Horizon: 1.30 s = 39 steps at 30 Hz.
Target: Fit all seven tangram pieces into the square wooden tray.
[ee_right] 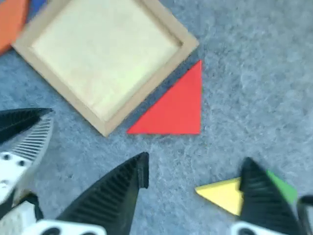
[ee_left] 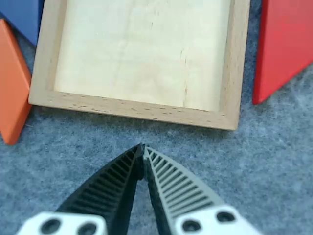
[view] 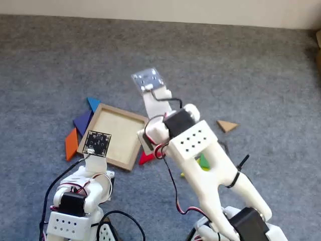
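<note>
Grey, carpet-like cloth covers the table point(view: 251, 60), and the square wooden tray point(view: 125, 113) lies on it in front of the two arms, turned a little askew. Every piece I can see lies outside the tray, on the cloth.

Along the tray's far left side there are three pieces close together: a blue triangle point(view: 93, 103), a dark blue piece point(view: 83, 121) and an orange piece point(view: 71, 143). A red triangle point(view: 145, 158) lies just beside the tray's near right corner. A green piece point(view: 203, 161) peeks out from under the right arm. A tan triangle point(view: 226, 125) sits well apart, out to the right.

The left gripper point(ee_left: 143, 151) hovers low over the cloth just short of the tray's near rim point(ee_left: 137, 108), its fingers closed tip to tip and holding nothing. The orange piece point(ee_left: 12, 88) is on one side of the tray and the red triangle point(ee_left: 283, 44) on the other.

The right gripper point(ee_right: 195, 159) hangs above the cloth with its fingers spread wide and nothing between them. The red triangle point(ee_right: 178, 107) lies just beyond them, its long edge close to the tray's rim point(ee_right: 145, 87). A yellow triangle point(ee_right: 222, 193) lies by one finger, with the green piece point(ee_right: 284, 188) partly hidden behind that finger.
</note>
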Each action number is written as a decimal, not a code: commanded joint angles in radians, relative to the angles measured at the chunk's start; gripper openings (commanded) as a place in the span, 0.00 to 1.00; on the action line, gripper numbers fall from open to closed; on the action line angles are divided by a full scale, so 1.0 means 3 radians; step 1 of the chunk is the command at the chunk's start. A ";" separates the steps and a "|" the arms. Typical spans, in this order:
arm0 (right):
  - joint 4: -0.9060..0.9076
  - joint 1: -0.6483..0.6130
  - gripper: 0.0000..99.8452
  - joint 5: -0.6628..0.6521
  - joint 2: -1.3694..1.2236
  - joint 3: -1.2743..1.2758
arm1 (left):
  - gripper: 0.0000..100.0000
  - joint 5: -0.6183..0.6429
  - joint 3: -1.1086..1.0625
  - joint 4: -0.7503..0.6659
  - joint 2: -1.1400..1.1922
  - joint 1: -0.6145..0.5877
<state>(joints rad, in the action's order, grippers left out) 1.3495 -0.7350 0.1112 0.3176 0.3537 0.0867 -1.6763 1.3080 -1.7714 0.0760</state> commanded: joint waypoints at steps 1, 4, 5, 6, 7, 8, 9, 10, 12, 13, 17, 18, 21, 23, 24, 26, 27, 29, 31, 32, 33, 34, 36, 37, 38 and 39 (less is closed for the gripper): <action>-0.0442 0.0018 0.37 0.0215 0.0074 0.0304 | 0.01 -0.0026 -0.0064 0.0020 -0.0146 -0.0033; -0.0657 -0.0090 0.37 0.0455 -0.0192 0.0304 | 0.01 -0.0026 -0.0064 0.0020 -0.0146 -0.0033; -0.0708 -0.0100 0.37 0.0522 -0.0309 0.0299 | 0.01 -0.0026 -0.0064 0.0020 -0.0146 -0.0033; -0.0770 -0.0130 0.37 0.0593 -0.0432 0.0284 | 0.01 -0.0026 -0.0064 0.0020 -0.0146 -0.0033; -0.0821 -0.0141 0.37 0.0650 -0.0555 0.0228 | 0.01 -0.0026 -0.0064 0.0020 -0.0146 -0.0033; -0.0852 -0.0146 0.37 0.0716 -0.0683 0.0161 | 0.01 -0.0026 -0.0064 0.0020 -0.0146 -0.0033; -0.0857 -0.0141 0.37 0.0777 -0.0795 0.0095 | 0.01 -0.0026 -0.0064 0.0020 -0.0146 -0.0033; -0.0857 -0.0141 0.37 0.0823 -0.0903 0.0013 | 0.01 -0.0026 -0.0064 0.0020 -0.0146 -0.0033; -0.0857 -0.0141 0.37 0.0905 -0.1112 -0.0136 | 0.01 -0.0026 -0.0064 0.0020 -0.0146 -0.0033; -0.0857 -0.0141 0.37 0.0941 -0.1215 -0.0197 | 0.01 -0.0026 -0.0064 0.0020 -0.0146 -0.0033; -0.0857 -0.0105 0.37 0.0992 -0.1476 -0.0391 | 0.01 -0.0026 -0.0064 0.0020 -0.0146 -0.0033; -0.0857 -0.0074 0.37 0.0992 -0.1506 -0.0427 | 0.01 -0.0026 -0.0064 0.0020 -0.0146 -0.0033; -0.0877 -0.0018 0.37 0.0997 -0.1562 -0.0473 | 0.01 -0.0026 -0.0064 0.0020 -0.0146 -0.0033; -0.0882 -0.0013 0.37 0.0997 -0.1609 -0.0473 | 0.01 -0.0026 -0.0064 0.0020 -0.0146 -0.0033; -0.0882 -0.0013 0.37 0.0997 -0.1634 -0.0478 | 0.01 -0.0026 -0.0064 0.0020 -0.0146 -0.0033; -0.0959 -0.0018 0.37 0.0997 -0.1695 -0.0478 | 0.01 -0.0026 -0.0064 0.0020 -0.0146 -0.0033; -0.1020 -0.0018 0.37 0.0997 -0.1731 -0.0478 | 0.01 -0.0026 -0.0064 0.0020 -0.0146 -0.0033; -0.1097 -0.0003 0.37 0.0997 -0.1818 -0.0473 | 0.01 -0.0026 -0.0064 0.0020 -0.0146 -0.0033; -0.1112 0.0003 0.37 0.0997 -0.1869 -0.0478 | 0.01 -0.0026 -0.0064 0.0020 -0.0146 -0.0033; -0.1112 0.0008 0.37 0.0997 -0.1874 -0.0478 | 0.01 -0.0026 -0.0064 0.0020 -0.0146 -0.0033; -0.1112 0.0008 0.37 0.0997 -0.1874 -0.0478 | 0.01 -0.0026 -0.0064 0.0020 -0.0146 -0.0033; -0.1112 0.0008 0.37 0.0997 -0.1885 -0.0478 | 0.01 -0.0026 -0.0064 0.0020 -0.0146 -0.0033; -0.1112 0.0008 0.37 0.0997 -0.1900 -0.0468 | 0.01 -0.0026 -0.0064 0.0020 -0.0146 -0.0033; -0.1112 0.0008 0.37 0.0997 -0.1900 -0.0458 | 0.01 -0.0026 -0.0064 0.0020 -0.0146 -0.0033; -0.1112 0.0008 0.37 0.0997 -0.1900 -0.0458 | 0.01 -0.0026 -0.0064 0.0020 -0.0146 -0.0033; -0.1112 0.0008 0.37 0.0997 -0.1900 -0.0453 | 0.01 -0.0026 -0.0064 0.0020 -0.0146 -0.0033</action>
<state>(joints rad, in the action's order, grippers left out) 1.0349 -0.7518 0.3982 -0.2685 0.2631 0.0867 -1.6763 1.3080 -1.7714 0.0760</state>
